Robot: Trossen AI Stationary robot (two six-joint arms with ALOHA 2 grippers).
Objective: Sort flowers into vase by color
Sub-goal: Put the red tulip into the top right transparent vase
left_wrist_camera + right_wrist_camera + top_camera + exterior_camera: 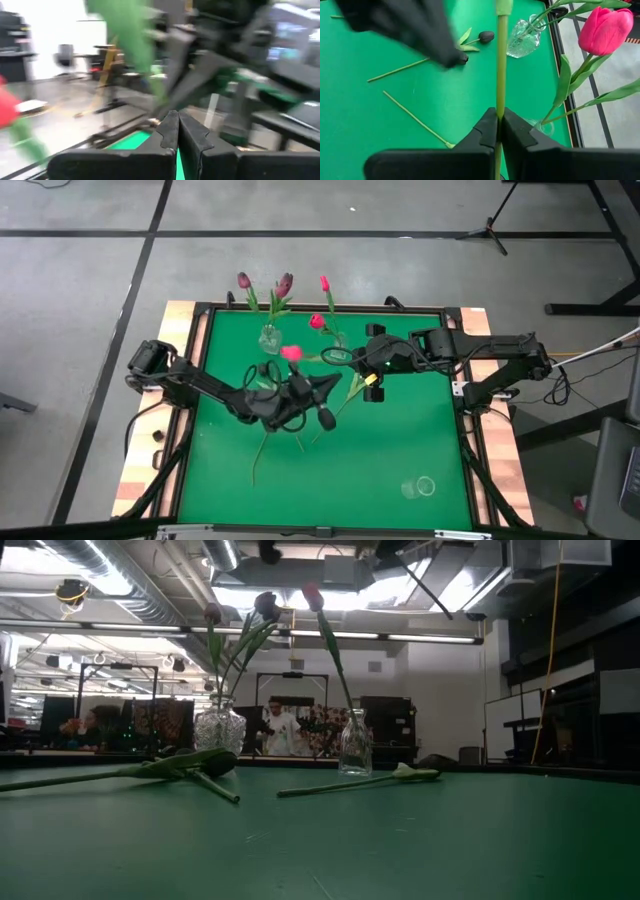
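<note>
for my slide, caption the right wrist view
Right gripper shut on a green flower stem above the green table, pink tulip and glass vase beyond.

Matt green cloth covers the table (400,440), framed by black rails. The right arm's fingers (517,135), matt black plastic, pinch a smooth green stem (501,60); beyond them stands a clear, glossy glass vase (524,42).

Dim backlit room, blurred left-wrist view
</note>
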